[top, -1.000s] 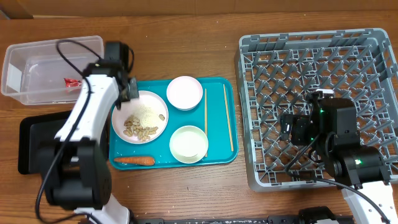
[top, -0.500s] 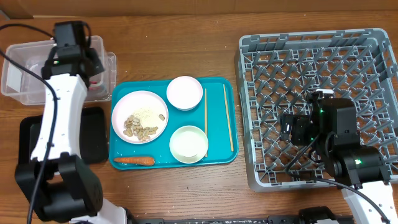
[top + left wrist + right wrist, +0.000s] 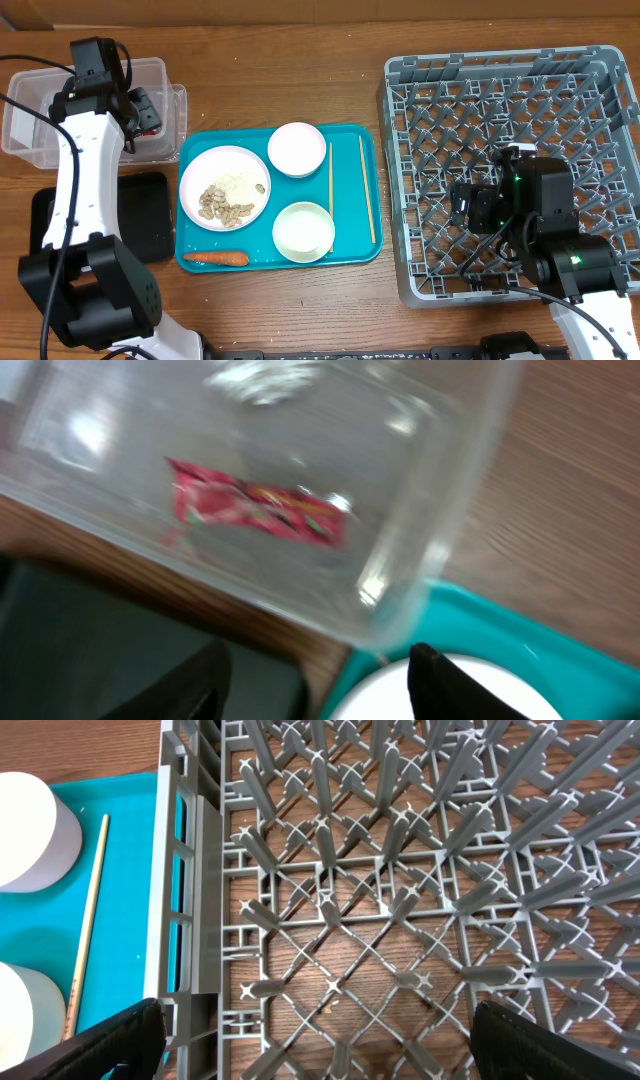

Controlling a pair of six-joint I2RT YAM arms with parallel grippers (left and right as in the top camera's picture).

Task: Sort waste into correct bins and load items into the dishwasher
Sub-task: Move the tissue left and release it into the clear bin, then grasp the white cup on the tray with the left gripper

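The left gripper (image 3: 320,685) is hanging above the tub (image 3: 450,480) with its fingers apart, holding nothing. The red wrapper (image 3: 255,508) is lying inside the tub. The right gripper (image 3: 320,1045) is hanging wide open over the rack (image 3: 400,870), holding nothing.

Red snack wrapper (image 3: 258,510) lies flat in the clear tub (image 3: 25,130); plate (image 3: 225,158), bowls (image 3: 297,149), chopsticks (image 3: 330,190), carrot (image 3: 215,258) rest on teal tray (image 3: 355,250).

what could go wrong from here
The plate holds loose nuts and rice; tilting it on the way to a bin could scatter them. The chopsticks lie flat on the teal tray, thin and hard to pinch. The left arm's cable loops over the tub and might drag it.
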